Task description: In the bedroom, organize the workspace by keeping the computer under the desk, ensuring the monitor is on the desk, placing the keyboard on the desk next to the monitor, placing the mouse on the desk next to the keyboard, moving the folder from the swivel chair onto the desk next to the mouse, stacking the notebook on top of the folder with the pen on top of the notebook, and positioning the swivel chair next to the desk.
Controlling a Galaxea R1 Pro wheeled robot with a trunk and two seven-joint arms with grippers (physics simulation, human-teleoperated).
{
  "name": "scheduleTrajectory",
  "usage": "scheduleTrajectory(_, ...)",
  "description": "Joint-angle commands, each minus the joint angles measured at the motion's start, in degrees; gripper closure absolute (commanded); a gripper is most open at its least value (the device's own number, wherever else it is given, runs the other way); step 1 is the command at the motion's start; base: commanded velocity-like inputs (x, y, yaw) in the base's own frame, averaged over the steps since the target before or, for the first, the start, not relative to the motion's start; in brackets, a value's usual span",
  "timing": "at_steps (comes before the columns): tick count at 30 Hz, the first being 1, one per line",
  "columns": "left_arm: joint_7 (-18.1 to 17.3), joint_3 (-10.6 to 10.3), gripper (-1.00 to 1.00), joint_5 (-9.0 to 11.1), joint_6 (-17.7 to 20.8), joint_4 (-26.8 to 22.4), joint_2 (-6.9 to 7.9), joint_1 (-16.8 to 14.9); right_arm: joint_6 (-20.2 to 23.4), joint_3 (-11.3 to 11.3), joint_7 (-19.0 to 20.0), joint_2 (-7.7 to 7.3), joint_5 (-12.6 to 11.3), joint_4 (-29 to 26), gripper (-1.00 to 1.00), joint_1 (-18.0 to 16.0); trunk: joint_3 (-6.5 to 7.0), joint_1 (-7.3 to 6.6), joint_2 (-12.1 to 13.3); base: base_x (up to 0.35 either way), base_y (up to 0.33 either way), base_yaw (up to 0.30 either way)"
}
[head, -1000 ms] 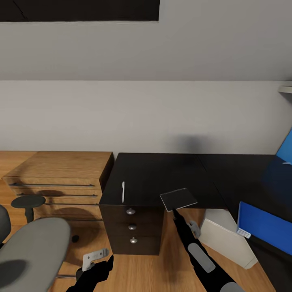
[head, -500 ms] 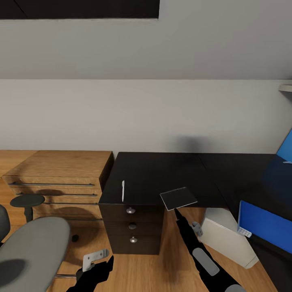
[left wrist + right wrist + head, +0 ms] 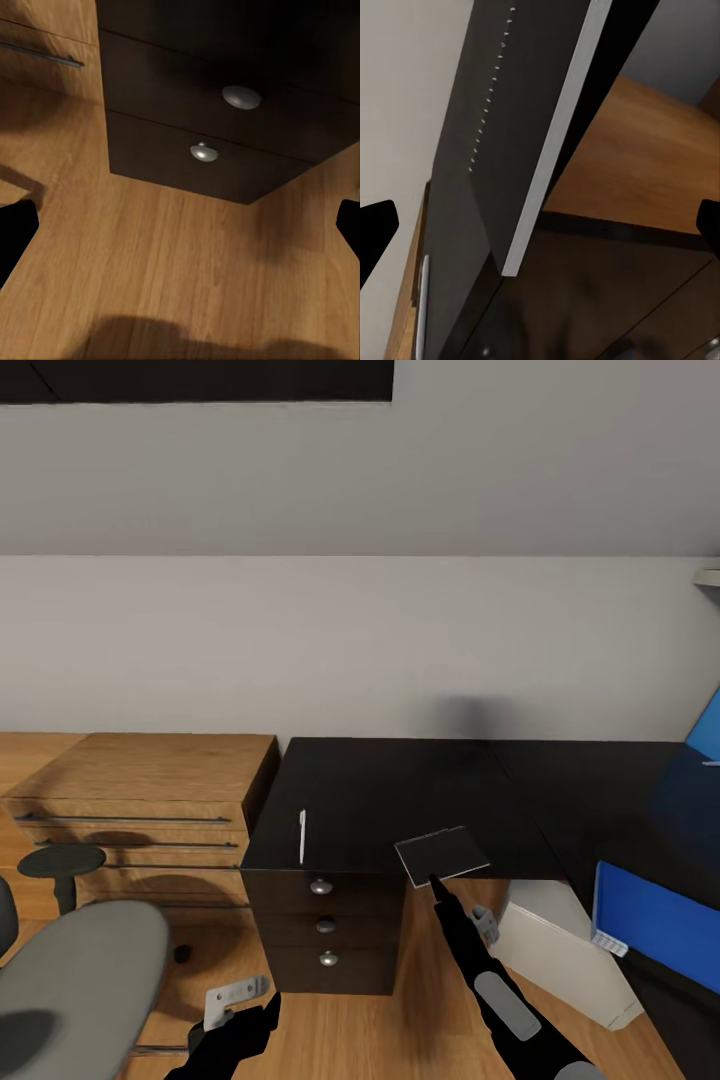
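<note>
The dark grey notebook [image 3: 441, 854] lies at the front edge of the black desk [image 3: 400, 780], one corner overhanging. My right gripper [image 3: 434, 880] is at that edge. In the right wrist view the right gripper [image 3: 542, 229] is open and the notebook [image 3: 521, 127] runs between its fingertips [image 3: 375, 229]. The white pen [image 3: 303, 837] lies on the desk above the drawers. The blue folder [image 3: 652, 910] rests on the desk's right wing, with the grey computer [image 3: 560, 945] under the desk. The swivel chair [image 3: 85, 970] stands at lower left beside my open left gripper [image 3: 262, 1015]. The monitor is partly in view; keyboard and mouse are out of view.
The dark drawer unit [image 3: 325, 930] with silver knobs [image 3: 241, 97] faces my left gripper [image 3: 180, 225] over wooden floor [image 3: 172, 255]. Low wooden shelving [image 3: 150, 790] stands left of the desk. The monitor's slanted blue screen [image 3: 708, 728] shows at the right edge.
The whole picture has drifted slightly, so the camera moved. My right forearm has shifted a little to the right. The notebook and pen keep their places on the desk.
</note>
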Motion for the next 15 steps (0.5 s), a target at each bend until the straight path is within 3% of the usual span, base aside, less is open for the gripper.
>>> scheduleTrajectory(1,0.5,-0.1,-1.00,0.6,0.2,-0.1,0.03,0.0,-0.4,0.5,0.2,-0.07,-0.6,0.1,-1.00,-0.1,-0.04,0.01,0.0,0.036,0.000,0.000)
scheduleTrajectory(7,0.4,-0.2,-1.00,0.6,0.2,0.0,-0.02,0.0,-0.4,0.6,0.1,0.00,-0.6,0.2,-1.00,-0.1,-0.04,0.01,0.0,0.132,0.000,0.000)
scheduleTrajectory(15,0.4,-0.3,-1.00,0.6,0.2,0.1,-0.01,0.0,-0.4,0.7,0.1,0.17,-0.6,1.2,-1.00,-0.1,-0.04,0.01,0.0,0.031,0.000,0.000)
